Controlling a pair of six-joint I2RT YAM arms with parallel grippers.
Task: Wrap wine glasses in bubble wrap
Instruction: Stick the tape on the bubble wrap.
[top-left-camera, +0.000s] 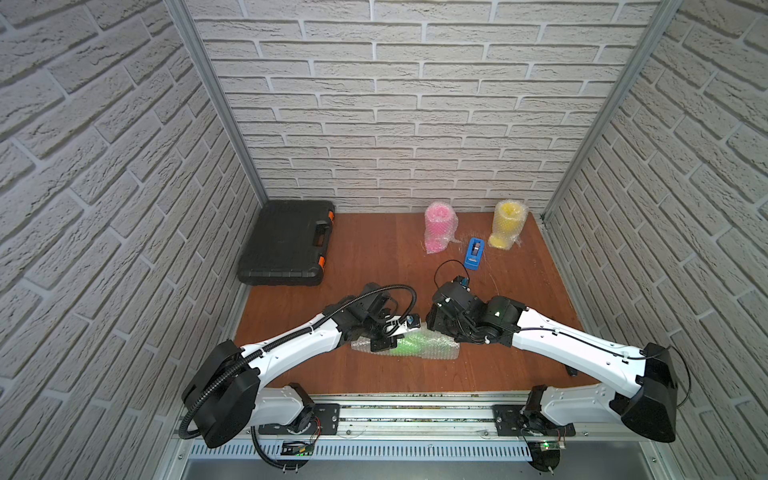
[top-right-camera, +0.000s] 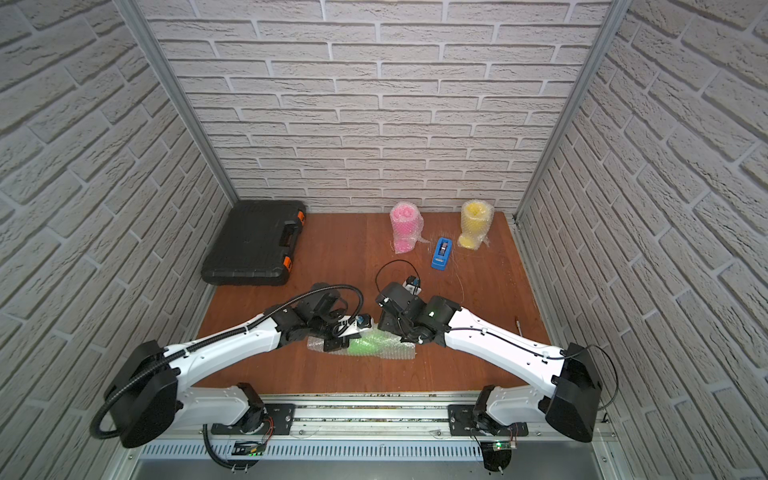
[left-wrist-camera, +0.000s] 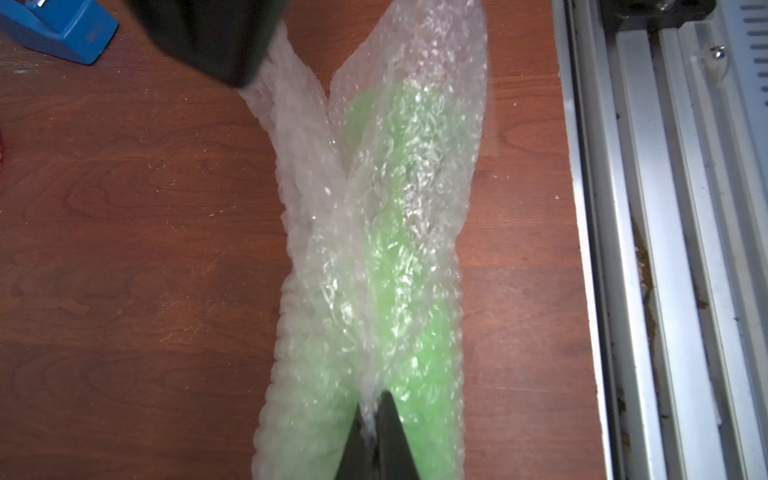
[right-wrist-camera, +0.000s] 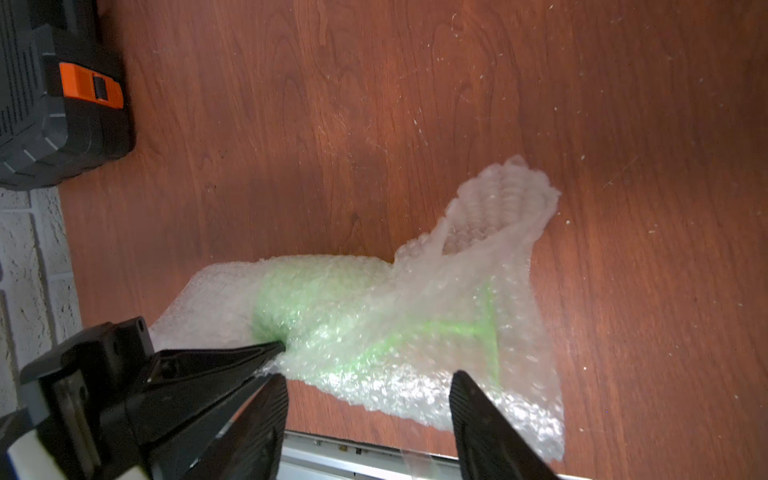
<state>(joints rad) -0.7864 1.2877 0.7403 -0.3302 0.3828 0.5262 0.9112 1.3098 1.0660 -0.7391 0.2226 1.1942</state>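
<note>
1. Neon-green plastic stemmed goblet (right-wrist-camera: 316, 299) is lying on its side inside the clear, crinkly bubble wrap sheet (right-wrist-camera: 498, 199), just ahead of the left gripper (left-wrist-camera: 374, 415), which is clamping tight on a fold of wrap.
2. Over the stem, the right gripper (right-wrist-camera: 368, 386) is hanging with jaws apart; the loose flap ahead of it is likely needing a snug tuck.

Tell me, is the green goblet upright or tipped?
Tipped: the green goblet lies on its side on the table, bowl, stem and foot showing sideways through the bubble wrap around it.
</note>
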